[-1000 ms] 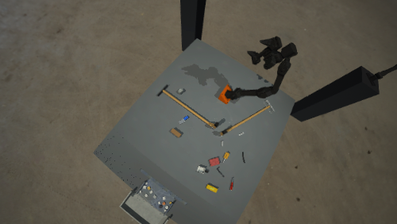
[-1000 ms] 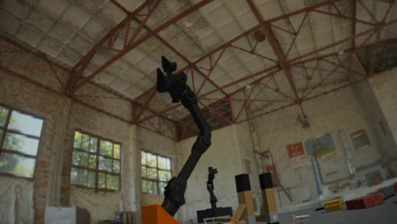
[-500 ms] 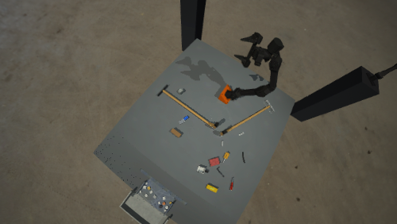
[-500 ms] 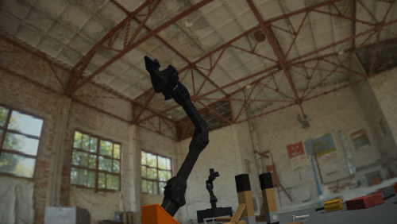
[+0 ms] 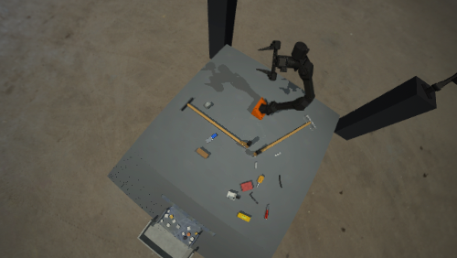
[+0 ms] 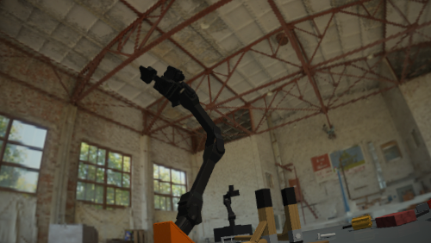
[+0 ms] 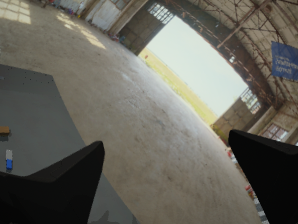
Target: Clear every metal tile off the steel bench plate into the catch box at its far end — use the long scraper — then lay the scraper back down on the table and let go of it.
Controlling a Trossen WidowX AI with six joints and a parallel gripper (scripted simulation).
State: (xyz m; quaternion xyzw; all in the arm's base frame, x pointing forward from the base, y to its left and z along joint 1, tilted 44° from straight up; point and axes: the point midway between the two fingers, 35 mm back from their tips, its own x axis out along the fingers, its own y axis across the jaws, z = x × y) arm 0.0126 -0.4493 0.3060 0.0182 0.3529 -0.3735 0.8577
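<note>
My gripper is open and empty, high above the table's back part, far from both long tools. A long wooden-handled tool with a flat black head, apparently the scraper, lies on the table left of the arm's base. A second long tool with a thin pale rake-like head lies to the right. The steel bench plate is at the table's front edge with several small white and orange tiles on it. The grey catch box adjoins its outer end. Its contents cannot be made out.
A brown block and a blue-and-silver item lie between scraper and plate. A red block, yellow block, red screwdriver and other small items lie right of the plate. Dark posts stand by the table's back corners.
</note>
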